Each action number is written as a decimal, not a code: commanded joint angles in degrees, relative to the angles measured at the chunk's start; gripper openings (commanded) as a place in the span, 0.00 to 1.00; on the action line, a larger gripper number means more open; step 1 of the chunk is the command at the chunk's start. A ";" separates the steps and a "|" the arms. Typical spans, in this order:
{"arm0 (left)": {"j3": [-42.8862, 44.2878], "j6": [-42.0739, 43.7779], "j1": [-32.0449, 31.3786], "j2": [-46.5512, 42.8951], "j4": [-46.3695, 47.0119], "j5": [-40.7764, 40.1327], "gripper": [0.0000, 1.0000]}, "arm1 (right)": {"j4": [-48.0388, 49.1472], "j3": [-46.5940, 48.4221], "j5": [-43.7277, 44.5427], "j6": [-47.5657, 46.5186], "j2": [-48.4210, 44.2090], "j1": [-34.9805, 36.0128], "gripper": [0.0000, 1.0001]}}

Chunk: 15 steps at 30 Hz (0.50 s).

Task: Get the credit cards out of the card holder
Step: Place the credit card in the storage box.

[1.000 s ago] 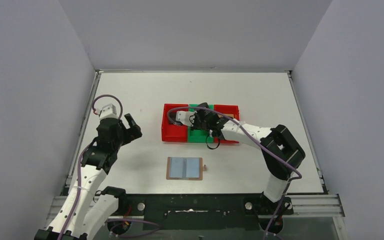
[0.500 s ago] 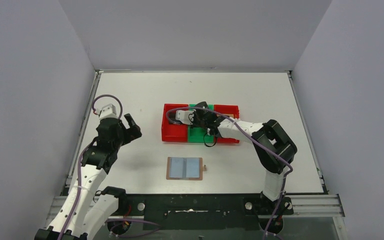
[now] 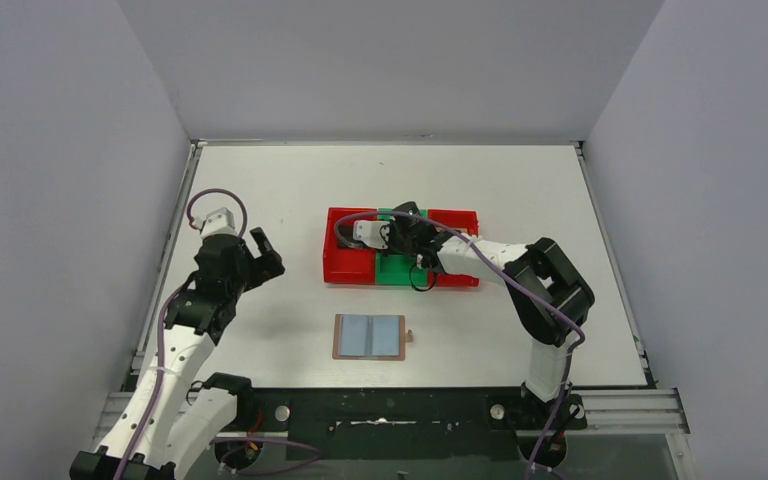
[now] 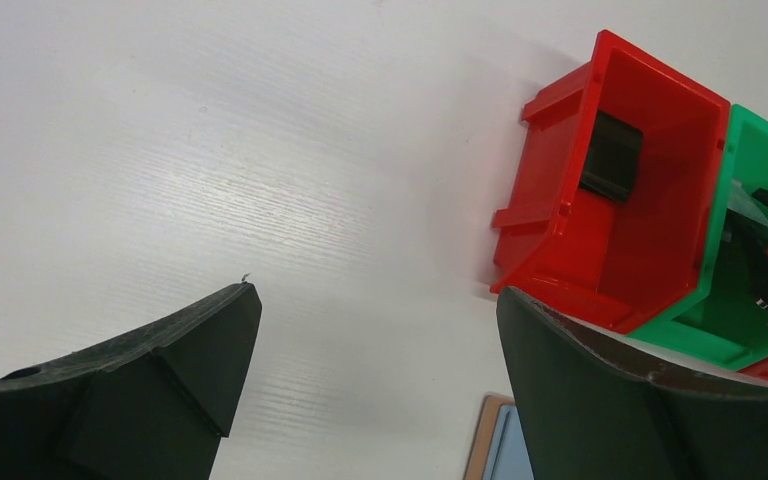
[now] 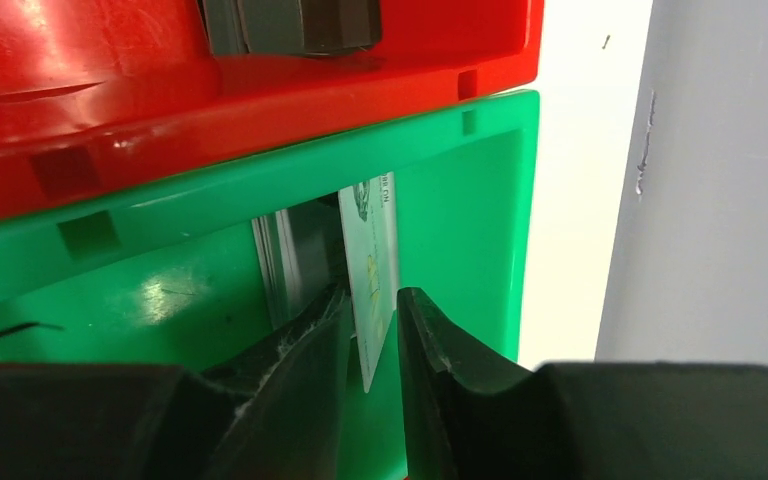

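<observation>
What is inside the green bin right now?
In the green bin, a pale card stands on edge between the right fingers, thin grey edges beside it. The right arm hides the rest from above.

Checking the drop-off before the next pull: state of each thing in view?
Tan leather card holder: unfolded flat, lining up.
Pale printed card: on edge in green plastic bin.
Black box-like object: lying inside red plastic bin.
Left gripper: open, empty.
Right gripper: open narrowly around pale card.
</observation>
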 commanded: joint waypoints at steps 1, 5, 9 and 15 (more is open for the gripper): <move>0.49 1.02 0.26 0.16 1.60 0.90 0.91 | 0.38 0.30 -1.38 1.45 -2.91 -0.45 0.26; 0.67 0.96 0.26 0.29 1.05 -0.03 0.91 | 6.82 -1.50 2.90 3.63 -2.60 -0.44 0.28; 0.58 0.92 0.30 0.27 0.98 0.12 0.91 | 7.44 -0.66 3.57 4.83 -1.30 -0.44 0.29; 0.55 0.86 0.26 0.20 0.69 -0.18 0.91 | 4.81 0.81 1.94 7.63 -1.89 -0.44 0.28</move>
